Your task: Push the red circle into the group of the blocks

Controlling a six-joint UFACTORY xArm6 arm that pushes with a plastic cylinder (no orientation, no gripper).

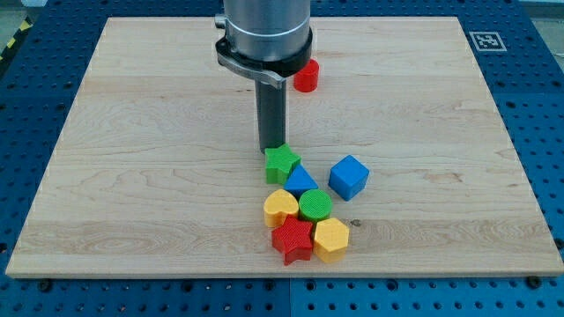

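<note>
A wooden board [132, 132] lay on a blue table with rows of little holes [546, 132], and the big grey arm [264, 35] came down from the view's top, near the middle. From it hung a straight dark rod, and the tip [270, 148] of that rod sat just at the top edge of the green star [282, 163], touching it or very nearly so (I could not tell which). The arm had no fingers at all, only the rod, so nothing was open or shut and it held nothing. The red circle [306, 77] stood by itself near the view's top, partly tucked behind the grey arm, at about one o'clock from the tip and well apart from the other blocks. The group lay toward the view's bottom, a little right of the middle. The green star was at its top. At about five o'clock from the star, and touching it, was the blue triangle [301, 180]. The blue cube [349, 176] stood at three o'clock from the triangle, just beside it with a small gap. Below the triangle sat the green circle [315, 205], and the yellow heart [280, 207] was pressed against it at nine o'clock. At the very bottom were the red star [293, 239] and, at three o'clock from it, the yellow hexagon [331, 239], side by side and touching. A small black and white square marker [486, 40] was stuck on the table just outside the board's far right corner.
</note>
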